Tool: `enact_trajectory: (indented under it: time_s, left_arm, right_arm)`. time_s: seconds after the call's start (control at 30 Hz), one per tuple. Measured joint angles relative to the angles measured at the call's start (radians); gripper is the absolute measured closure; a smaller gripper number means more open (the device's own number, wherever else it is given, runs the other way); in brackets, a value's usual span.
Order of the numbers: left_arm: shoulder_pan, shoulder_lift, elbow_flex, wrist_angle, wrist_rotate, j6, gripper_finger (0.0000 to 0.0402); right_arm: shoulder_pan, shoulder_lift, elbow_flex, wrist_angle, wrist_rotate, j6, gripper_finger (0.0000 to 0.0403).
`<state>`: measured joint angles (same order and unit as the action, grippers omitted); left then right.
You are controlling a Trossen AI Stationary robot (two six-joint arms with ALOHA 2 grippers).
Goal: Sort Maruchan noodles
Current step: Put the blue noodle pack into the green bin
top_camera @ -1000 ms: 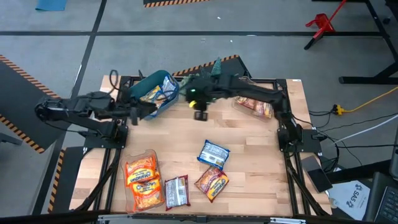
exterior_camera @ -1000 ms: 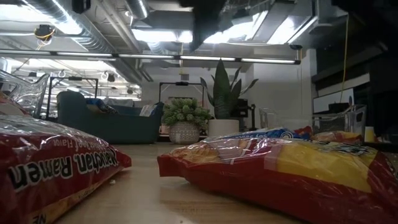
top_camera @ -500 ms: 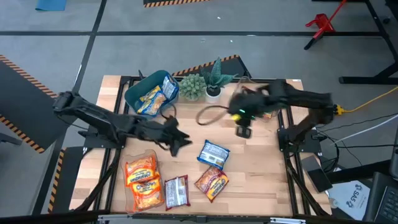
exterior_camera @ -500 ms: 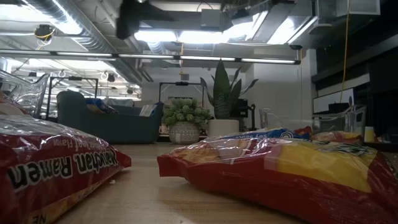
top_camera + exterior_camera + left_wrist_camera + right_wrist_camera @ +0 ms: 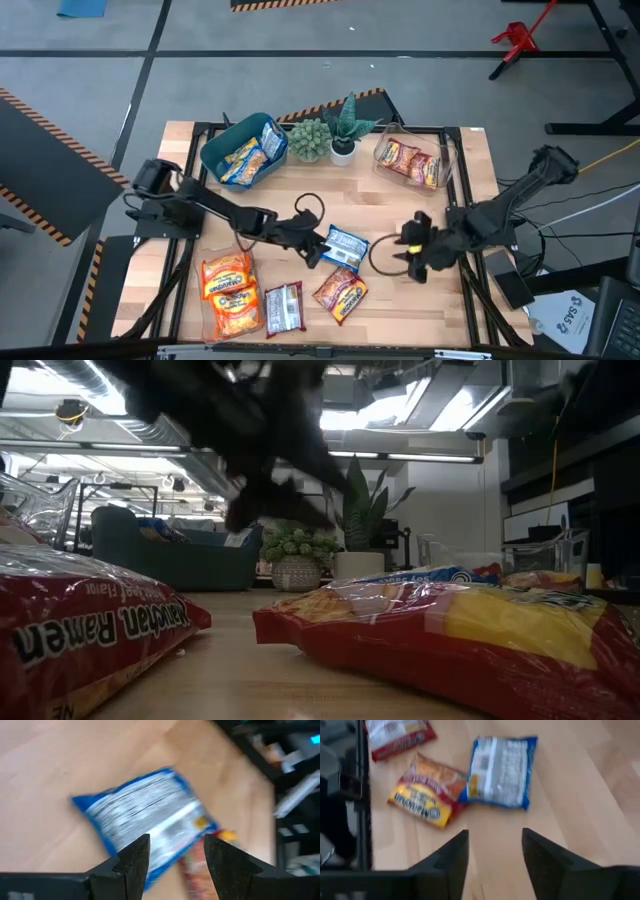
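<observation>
Wooden worktop (image 5: 300, 190): blue packet (image 5: 344, 247) near the middle, red-yellow packet (image 5: 341, 292) and red-and-silver packet (image 5: 284, 306) toward the near edge. Orange packets in a clear tub (image 5: 228, 284) at the near left corner; more in a teal bin (image 5: 243, 150) and a clear tub (image 5: 410, 163) along the far edge. Left gripper (image 5: 318, 247), fingers apart, just beside the blue packet. Right gripper (image 5: 412, 256), fingers apart, empty, to the right of the blue packet.

3 loose pkts (image 5: 344, 246), 2 plants (image 5: 310, 138).
</observation>
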<state>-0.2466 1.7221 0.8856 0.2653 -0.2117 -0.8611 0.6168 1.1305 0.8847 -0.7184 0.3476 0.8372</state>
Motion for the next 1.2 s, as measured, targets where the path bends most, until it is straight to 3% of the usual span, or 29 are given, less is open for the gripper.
enact_trajectory:
  time_s: [0.13, 0.3, 0.43, 0.73, 1.2]
  left_arm:
    - [0.018, 0.068, 0.000, 0.003, -0.001, -0.021, 0.0219]
    - [0.031, 0.116, 0.000, 0.023, -0.016, -0.026, 0.0219]
    - [0.031, 0.149, 0.000, 0.099, -0.022, -0.023, 0.0219]
    - [0.031, 0.219, 0.001, 0.106, -0.025, -0.023, 0.0229]
    - [0.033, 0.221, 0.003, 0.064, -0.030, -0.027, 0.0230]
  right_arm:
    - [0.060, 0.023, -0.167, 0.238, 0.133, -0.014, 0.0186]
    - [0.064, 0.068, -0.260, 0.323, 0.202, -0.033, 0.0140]
    - [0.064, 0.108, -0.266, 0.331, 0.238, -0.034, 0.0132]
    - [0.064, 0.189, -0.266, 0.347, 0.265, -0.138, 0.0132]
    - [0.034, 0.397, -0.265, 0.622, 0.339, -0.912, 0.0132]
